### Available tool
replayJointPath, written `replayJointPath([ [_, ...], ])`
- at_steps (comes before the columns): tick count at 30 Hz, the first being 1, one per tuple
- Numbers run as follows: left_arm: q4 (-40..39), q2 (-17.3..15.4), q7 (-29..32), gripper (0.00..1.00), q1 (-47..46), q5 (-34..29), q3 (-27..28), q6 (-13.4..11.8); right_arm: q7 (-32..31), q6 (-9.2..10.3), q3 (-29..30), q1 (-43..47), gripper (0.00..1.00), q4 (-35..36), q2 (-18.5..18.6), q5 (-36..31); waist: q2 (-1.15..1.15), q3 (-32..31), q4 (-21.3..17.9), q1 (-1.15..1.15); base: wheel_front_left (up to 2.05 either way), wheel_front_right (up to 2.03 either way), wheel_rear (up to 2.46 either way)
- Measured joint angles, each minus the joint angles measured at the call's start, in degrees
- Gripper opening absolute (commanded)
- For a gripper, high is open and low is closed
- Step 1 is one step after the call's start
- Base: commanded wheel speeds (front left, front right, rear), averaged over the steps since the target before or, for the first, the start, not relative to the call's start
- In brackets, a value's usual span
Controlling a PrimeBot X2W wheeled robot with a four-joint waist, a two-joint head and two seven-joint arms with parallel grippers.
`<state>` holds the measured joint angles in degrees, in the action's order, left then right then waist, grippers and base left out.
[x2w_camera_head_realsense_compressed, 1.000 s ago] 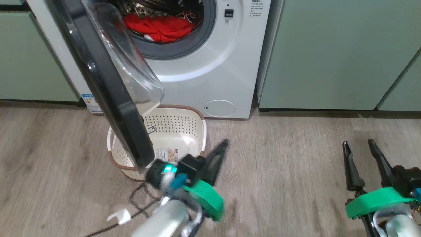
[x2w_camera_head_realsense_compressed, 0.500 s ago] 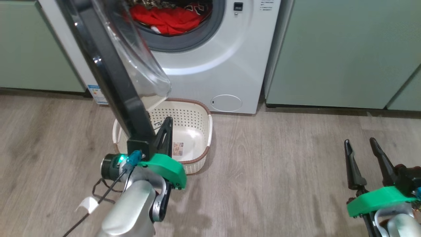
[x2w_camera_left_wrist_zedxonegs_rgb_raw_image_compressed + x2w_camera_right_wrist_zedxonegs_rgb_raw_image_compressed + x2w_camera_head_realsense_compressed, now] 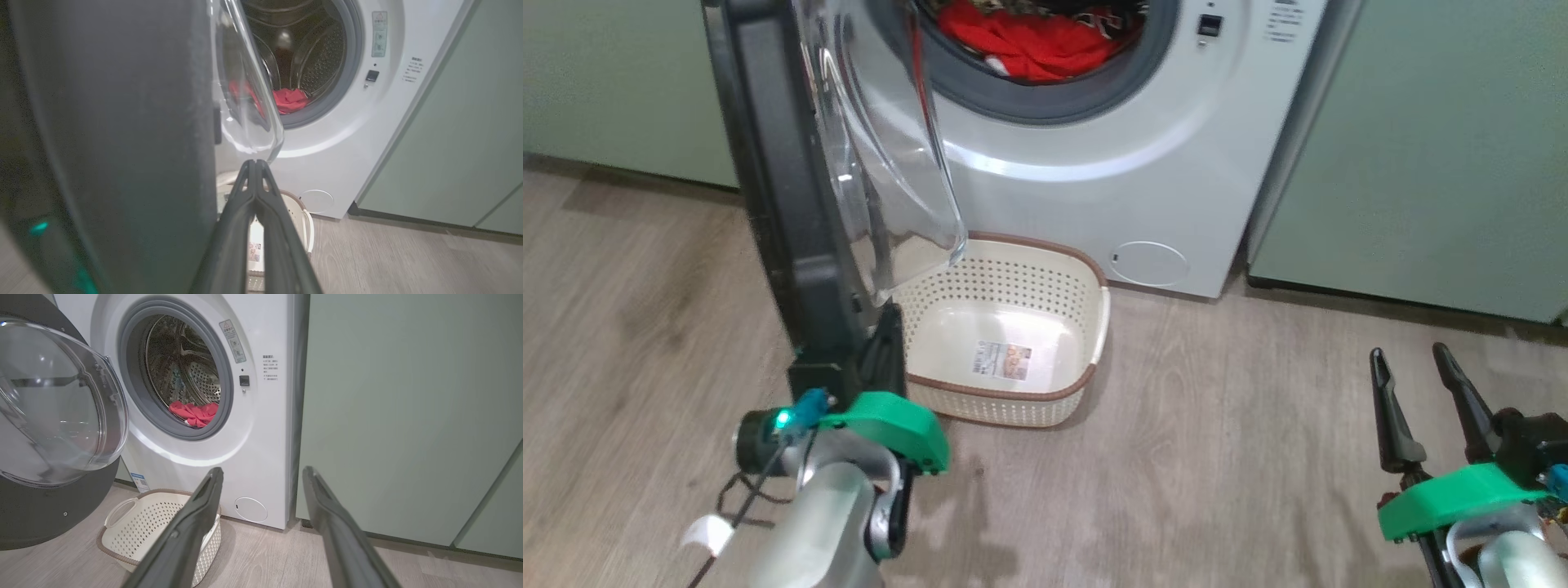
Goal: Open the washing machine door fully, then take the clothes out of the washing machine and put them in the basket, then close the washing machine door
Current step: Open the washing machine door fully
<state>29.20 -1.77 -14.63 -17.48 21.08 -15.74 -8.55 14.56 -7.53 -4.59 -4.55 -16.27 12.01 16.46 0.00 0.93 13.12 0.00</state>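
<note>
The washing machine [image 3: 1111,180] stands with its door [image 3: 768,163] swung out to the left, black rim edge-on and clear glass bowl [image 3: 882,163] facing the drum. Red clothes [image 3: 1045,41] lie in the drum, also seen as clothes [image 3: 194,412] in the right wrist view. The empty basket [image 3: 1086,269] sits on the floor in front of the machine. My left gripper [image 3: 885,347] is shut, holding nothing, its fingers [image 3: 255,171] right beside the inner face of the door's bottom edge. My right gripper [image 3: 1408,351] hangs open at the lower right, far from the machine.
Pale green cabinets [image 3: 1437,147] flank the machine on both sides. Wood-look floor [image 3: 1217,457] stretches between the basket and my right arm. A small round hatch [image 3: 1150,263] sits low on the machine's front. A dark cable with a white tag [image 3: 707,531] trails off my left forearm.
My left gripper has swung left from beside the basket to the door's lower inner edge, and the door stands wider open. The head camera has turned. The right gripper has shifted a little.
</note>
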Motion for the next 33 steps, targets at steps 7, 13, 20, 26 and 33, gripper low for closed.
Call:
replayJointPath([
  [7, 0.3, -0.7, 0.0, 0.0, 0.9, -1.6, 7.9, 1.0, 0.0, 0.0, -0.9, 0.0, 1.0, -0.2, -0.2, 0.3, 0.0, -0.5, 3.7, 0.0, 0.0, 0.0, 0.0],
  [13, 3.6, -3.3, 0.0, 0.0, 0.6, -2.0, 15.4, 2.6, 0.0, 0.0, -2.2, 0.0, 1.0, -0.5, -0.6, 0.3, 0.0, -0.6, 5.7, 0.0, 0.0, 0.0, 0.0],
  [20, 7.7, -5.7, 0.0, 0.0, -4.0, -3.9, 22.5, 5.0, 0.0, 0.0, -2.6, 0.0, 1.0, -0.6, -0.7, 0.6, 0.0, 0.0, 6.3, 0.0, 0.0, 0.0, 0.0],
  [26, 13.2, -6.5, 0.0, 0.0, -7.0, -4.4, 28.0, 5.6, 0.0, 0.0, -3.7, -0.2, 1.0, -0.6, -0.5, 0.7, 0.0, 1.3, 5.5, 0.0, 0.0, 0.0, 0.0],
  [33, 15.6, -7.4, 0.0, 0.0, -8.8, -6.7, 32.0, 6.6, 0.0, 0.0, -3.7, -0.9, 1.0, -0.9, 0.0, 0.8, 0.0, 2.1, 4.9, 0.0, 0.0, 0.0, 0.0],
])
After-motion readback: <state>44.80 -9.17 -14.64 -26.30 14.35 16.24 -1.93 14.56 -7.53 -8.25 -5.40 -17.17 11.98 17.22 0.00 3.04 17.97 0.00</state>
